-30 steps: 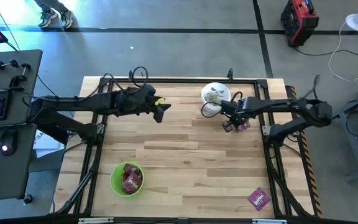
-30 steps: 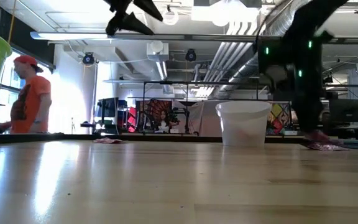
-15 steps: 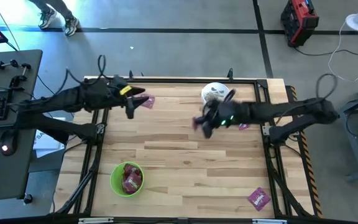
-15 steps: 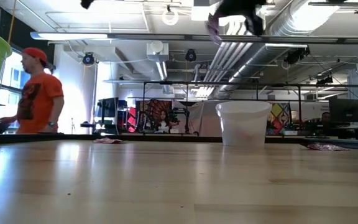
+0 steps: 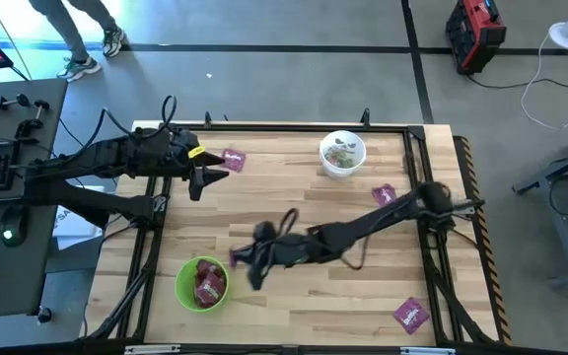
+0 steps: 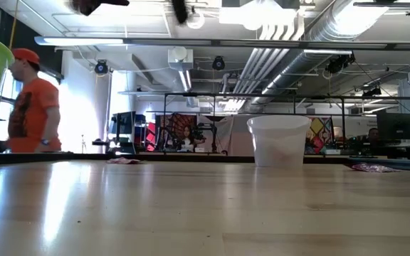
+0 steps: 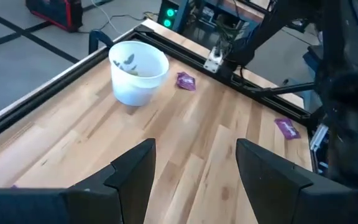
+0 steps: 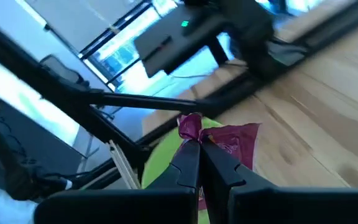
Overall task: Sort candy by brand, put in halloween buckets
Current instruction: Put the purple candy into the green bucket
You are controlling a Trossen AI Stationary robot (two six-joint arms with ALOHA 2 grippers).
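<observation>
**Purple packet pinched beside the green bucket**

Reaching across the desk with the right gripper, just beside the lime green bucket at the near left. Pinching a purple-magenta packet by one bunched corner, fingers closed tight on it; packet hanging tilted, its flat face turned to the wrist camera and its free end trailing away from the fingers over the green rim. Already holding maroon packets inside the green bucket.

Hovering at the far left with the left gripper, fingers half open and holding nothing, pointing toward the white bucket. Lying flat just beside it, another purple packet. Lying near the white bucket, a third; well apart at the near right corner, a fourth. Showing small sweets inside the white bucket.
</observation>
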